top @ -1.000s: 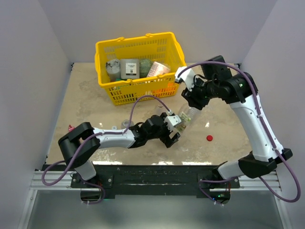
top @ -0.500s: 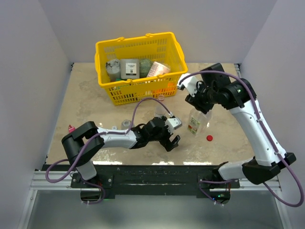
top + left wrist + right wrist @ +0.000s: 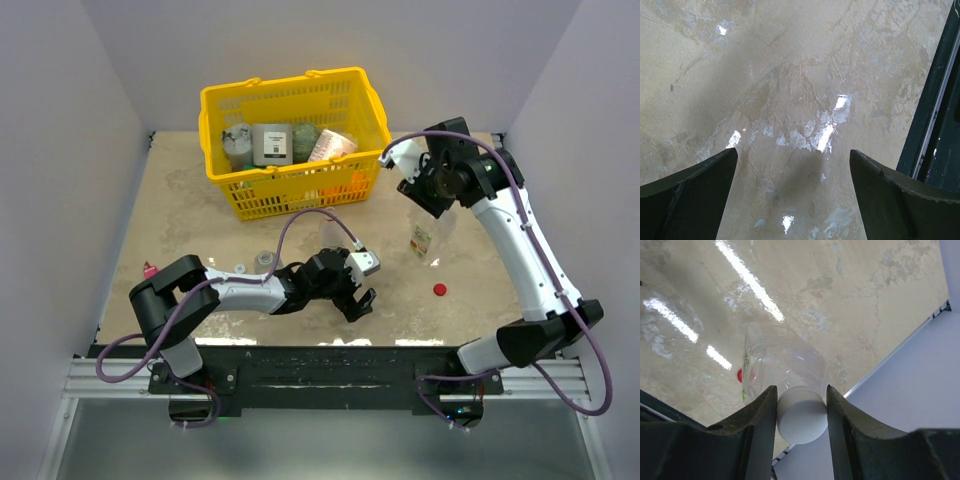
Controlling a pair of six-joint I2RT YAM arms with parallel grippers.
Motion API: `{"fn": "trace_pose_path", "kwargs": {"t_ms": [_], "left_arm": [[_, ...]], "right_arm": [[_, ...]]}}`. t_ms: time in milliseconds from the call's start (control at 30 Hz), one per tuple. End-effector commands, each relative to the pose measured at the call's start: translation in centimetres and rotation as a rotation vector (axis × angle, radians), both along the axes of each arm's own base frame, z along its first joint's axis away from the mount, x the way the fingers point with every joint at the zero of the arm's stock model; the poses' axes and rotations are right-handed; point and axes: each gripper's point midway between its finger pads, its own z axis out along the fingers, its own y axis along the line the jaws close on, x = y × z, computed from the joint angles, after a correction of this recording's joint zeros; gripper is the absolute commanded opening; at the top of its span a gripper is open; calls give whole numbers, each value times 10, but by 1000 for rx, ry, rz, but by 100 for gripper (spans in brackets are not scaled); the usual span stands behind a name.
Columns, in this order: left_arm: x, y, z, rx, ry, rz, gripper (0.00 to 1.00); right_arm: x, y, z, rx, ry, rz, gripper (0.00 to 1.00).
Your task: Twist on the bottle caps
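Note:
My right gripper [image 3: 432,192] is shut on a white cap [image 3: 801,415] that sits on the neck of a clear labelled bottle [image 3: 422,240]. The bottle [image 3: 782,365] hangs below the jaws over the right side of the table. I cannot tell whether its base touches the table. A red cap [image 3: 439,290] lies on the table just in front of it and also shows through the bottle in the right wrist view [image 3: 740,375]. My left gripper [image 3: 361,283] is open and empty, low over bare table [image 3: 792,155], left of the bottle and apart from it.
A yellow basket [image 3: 218,105] with jars and packets stands at the back. A small white cap [image 3: 240,267] and a small clear thing [image 3: 265,259] lie by my left forearm. A pink thing [image 3: 148,270] lies at the far left. The black front rail [image 3: 935,125] is close to the left gripper.
The left gripper has stayed open and moved only a little. The right gripper has carried the bottle by its cap to the right and farther back.

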Motion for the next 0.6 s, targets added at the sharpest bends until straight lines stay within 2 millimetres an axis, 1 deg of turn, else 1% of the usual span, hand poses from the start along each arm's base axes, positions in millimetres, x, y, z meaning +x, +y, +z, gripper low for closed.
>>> {"fn": "trace_pose_path", "kwargs": {"t_ms": [0, 67, 133, 167, 267, 333, 367, 400, 567], "left_arm": [[0, -9, 22, -69, -32, -22, 100], [-2, -10, 22, -71, -30, -31, 100], [-3, -11, 21, -72, -30, -44, 100], [-4, -11, 21, -74, -28, -53, 100], [-6, -12, 20, -73, -24, -63, 100], [-7, -12, 20, -74, -22, -67, 99], [-7, -12, 21, -76, -22, -70, 99], [-7, -12, 21, -76, -23, -71, 99], [-8, -12, 21, -75, -24, -77, 100]], "right_arm": [[32, -13, 8, -18, -92, -32, 0], [45, -15, 5, -15, -107, -48, 0], [53, -21, 1, -18, -110, -72, 0], [62, -24, -1, -12, -121, -90, 0], [77, -33, -4, 3, -139, -129, 0], [86, -35, -13, 14, -133, -145, 0], [92, -40, -14, 28, -143, -167, 0], [96, -41, -20, 34, -129, -176, 0], [110, -47, -32, 70, -121, -224, 0]]}}
